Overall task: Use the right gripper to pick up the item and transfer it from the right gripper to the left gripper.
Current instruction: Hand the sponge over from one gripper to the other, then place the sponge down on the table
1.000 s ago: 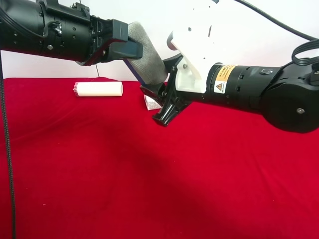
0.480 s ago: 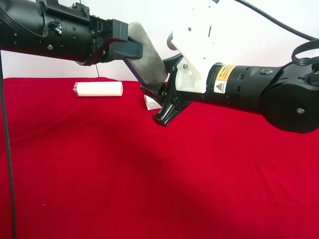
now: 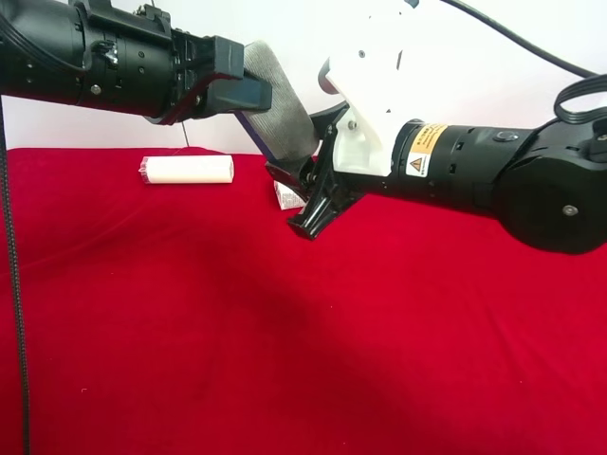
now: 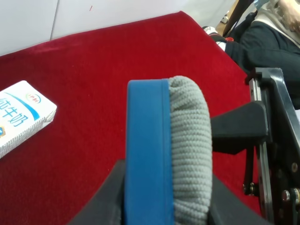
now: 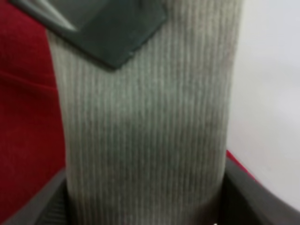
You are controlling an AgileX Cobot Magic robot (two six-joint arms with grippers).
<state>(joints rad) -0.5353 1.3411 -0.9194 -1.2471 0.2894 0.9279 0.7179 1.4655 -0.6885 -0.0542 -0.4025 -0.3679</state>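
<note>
The eraser [image 3: 281, 106] hangs tilted in the air above the red cloth [image 3: 285, 360], touching nothing but the two grippers. Its grey felt faces the right arm's camera and its blue base is turned the other way. The left gripper [image 3: 243, 85], all black, is clamped on the upper end across the thickness, with one jaw flat on the felt and the other against the blue base. The right gripper [image 3: 289, 199], on the arm with the white housing, has the lower end. Its fingers [image 5: 255, 199] sit tight against the two side edges, with no gap I can make out in the blurred wrist view, so both grippers hold the eraser at once. Down on the cloth, a cream cylinder [image 3: 188, 171] lies on its side near the back edge. A white carton [image 4: 21, 117] with blue print lies flat, apart from the cylinder, and from the high camera it shows only partly behind the right gripper's fingers
</note>
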